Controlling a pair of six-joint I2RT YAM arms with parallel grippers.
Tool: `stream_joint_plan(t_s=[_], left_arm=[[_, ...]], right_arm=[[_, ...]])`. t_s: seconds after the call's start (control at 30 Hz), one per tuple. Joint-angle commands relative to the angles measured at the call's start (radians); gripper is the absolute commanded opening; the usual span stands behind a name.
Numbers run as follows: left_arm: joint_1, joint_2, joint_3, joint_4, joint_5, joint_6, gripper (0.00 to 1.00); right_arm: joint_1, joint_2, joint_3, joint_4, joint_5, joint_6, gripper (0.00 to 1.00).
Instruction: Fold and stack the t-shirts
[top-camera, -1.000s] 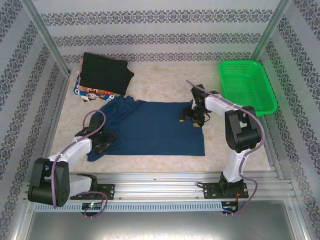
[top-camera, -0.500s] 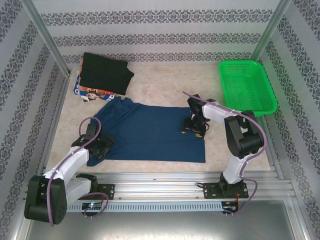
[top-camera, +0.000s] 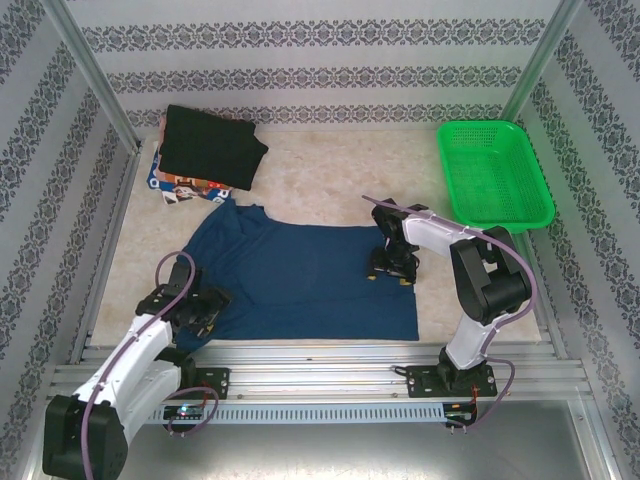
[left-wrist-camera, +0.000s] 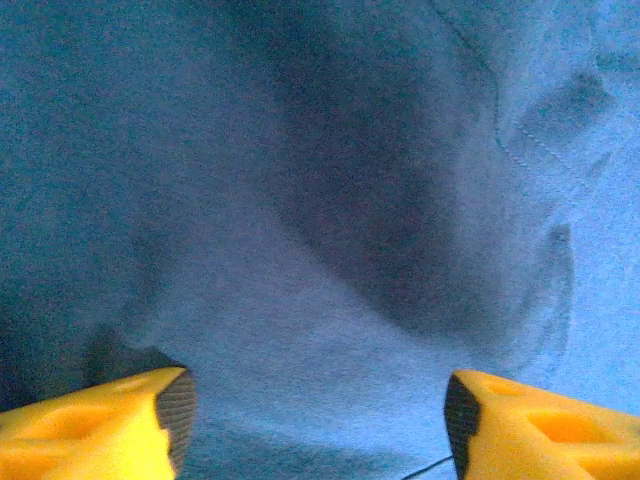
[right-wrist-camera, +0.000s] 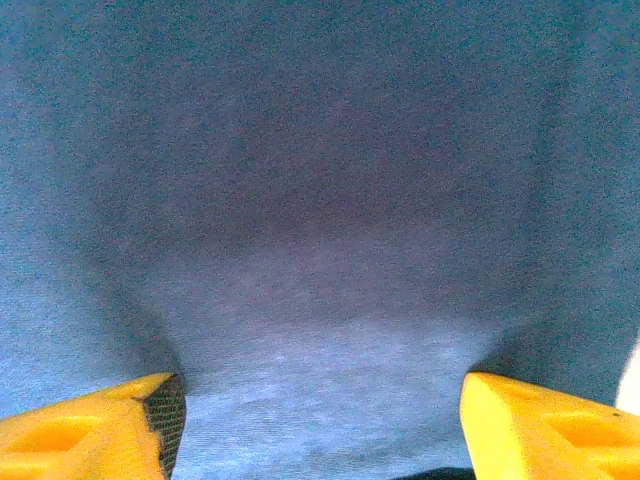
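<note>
A navy blue t-shirt lies spread flat, plain side up, in the middle of the table. My left gripper is down on its near-left corner, jaws open, with blue cloth spanning the gap between the yellow fingers. Over the shirt's right edge my right gripper is also open, its fingers wide apart on the cloth. At the back left a folded black t-shirt rests on a multicoloured printed one.
A green mesh basket stands at the back right. Bare table lies between the shirt pile and the basket. The metal rail runs along the near edge, just below the navy shirt's hem.
Both grippers have drawn back toward the near edge, and the navy shirt has slid with them, its hem now close to the front rail. The pile at the back has not moved.
</note>
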Motion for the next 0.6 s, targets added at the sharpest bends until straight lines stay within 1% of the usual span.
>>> stream_joint_plan(t_s=[0.0, 0.1, 0.17, 0.23, 0.37, 0.5, 0.57], left_arm=[[-0.014, 0.015, 0.075, -0.115, -0.039, -0.017, 0.79], [-0.014, 0.100, 0.211, -0.091, -0.063, 0.040, 0.89], [-0.014, 0.177, 0.322, -0.081, -0.071, 0.101, 0.93], [-0.013, 0.259, 0.434, -0.076, -0.073, 0.158, 0.97], [-0.013, 0.424, 0.645, -0.063, -0.089, 0.296, 1.00], [0.001, 0.626, 0.859, -0.051, -0.033, 0.481, 1.00], [0.010, 0.722, 0.949, -0.052, 0.004, 0.573, 1.00]], right_arm=[[-0.017, -0.058, 0.080, -0.028, 0.039, -0.026, 0.76], [-0.055, -0.084, 0.148, -0.043, 0.006, -0.064, 0.79], [-0.090, -0.098, 0.183, -0.048, -0.006, -0.092, 0.81], [-0.134, -0.087, 0.219, -0.069, -0.001, -0.116, 0.82], [-0.225, -0.018, 0.268, -0.064, -0.006, -0.159, 0.80], [-0.286, 0.102, 0.351, -0.022, -0.054, -0.174, 0.77], [-0.297, 0.157, 0.393, 0.001, -0.102, -0.169, 0.75]])
